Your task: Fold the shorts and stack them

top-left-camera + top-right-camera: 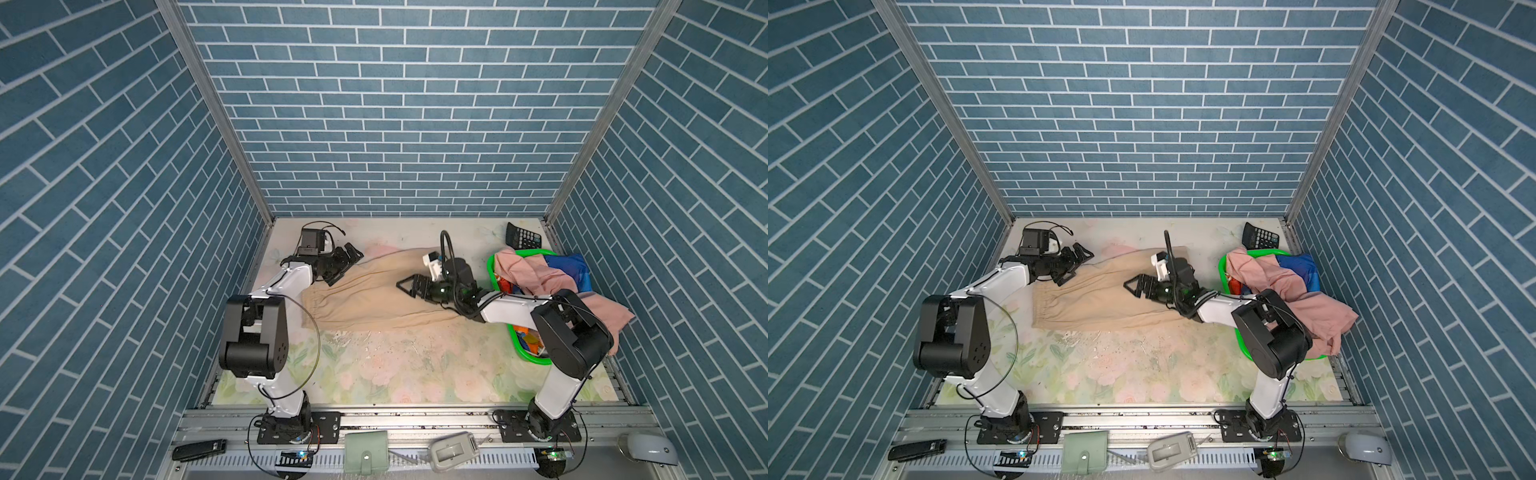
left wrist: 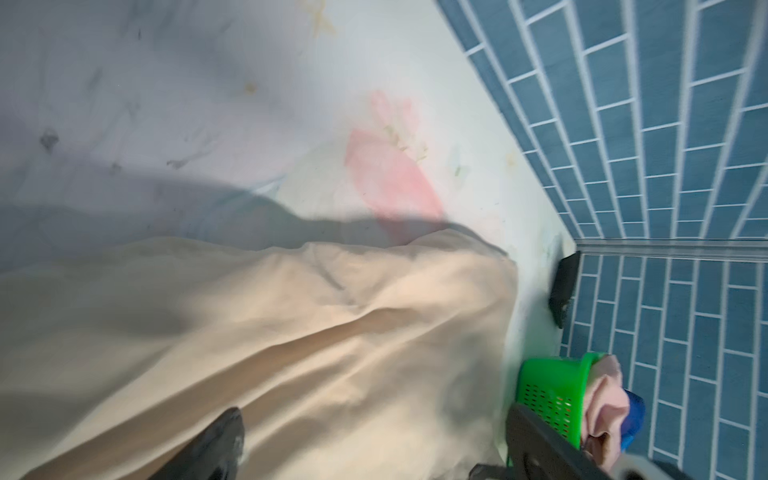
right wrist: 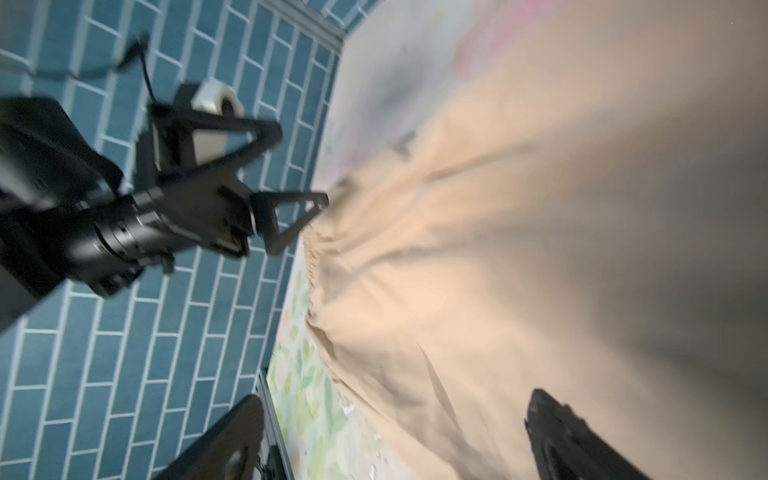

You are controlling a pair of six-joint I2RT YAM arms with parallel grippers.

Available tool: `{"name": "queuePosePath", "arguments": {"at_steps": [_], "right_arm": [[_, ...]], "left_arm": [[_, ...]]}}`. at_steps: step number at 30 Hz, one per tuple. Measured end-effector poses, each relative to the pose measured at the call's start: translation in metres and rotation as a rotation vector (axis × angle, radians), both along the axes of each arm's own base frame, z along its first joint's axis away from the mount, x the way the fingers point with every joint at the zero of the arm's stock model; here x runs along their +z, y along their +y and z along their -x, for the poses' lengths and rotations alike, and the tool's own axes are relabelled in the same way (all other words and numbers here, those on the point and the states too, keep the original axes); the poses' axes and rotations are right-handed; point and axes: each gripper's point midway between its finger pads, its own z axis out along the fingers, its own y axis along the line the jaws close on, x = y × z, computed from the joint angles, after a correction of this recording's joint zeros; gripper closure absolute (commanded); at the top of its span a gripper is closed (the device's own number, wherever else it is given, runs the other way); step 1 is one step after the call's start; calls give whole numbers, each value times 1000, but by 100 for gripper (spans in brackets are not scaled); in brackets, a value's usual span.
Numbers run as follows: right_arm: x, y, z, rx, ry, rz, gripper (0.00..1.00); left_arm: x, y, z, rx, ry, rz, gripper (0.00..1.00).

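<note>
Beige shorts (image 1: 365,297) lie long left to right; our left gripper (image 1: 347,266) sits by the waistband (image 1: 311,307), right gripper (image 1: 405,289) over the middle (both spread, empty).

- No text, number, brand or sign reads clearly in any view.
- Calculator (image 1: 524,237), far right corner of the table (image 1: 395,374): the keys carry pale marks in both top views, too small to make out.
- Black flat device (image 1: 199,450), on the front rail: a small white mark near one end, which cannot be read.
- Grey handheld unit (image 1: 453,451), on the same rail: a pale panel on its face, with nothing legible.
- Both wrist views are blurred and show no lettering.
</note>
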Motion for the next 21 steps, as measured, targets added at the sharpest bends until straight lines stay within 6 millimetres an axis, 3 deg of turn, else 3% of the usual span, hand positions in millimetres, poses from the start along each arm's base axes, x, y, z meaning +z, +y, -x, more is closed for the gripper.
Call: {"name": "queuePosePath", "arguments": {"at_steps": [3,5,10,15,21], "right_arm": [[-32,-9,20,-2,68,47,1],[-43,-16,27,-4,84,64,1],[-43,-30,38,-16,87,84,1],[-47,-50,50,-28,81,104,1],[-45,-72,51,-67,90,102,1]], "left_arm": [[-34,2,7,1,99,-13,0],[-41,5,10,0,134,-26,0],[-38,19,5,19,136,-46,1],[-58,44,3,72,187,-38,0],[-38,57,-6,62,189,-95,0]]}}
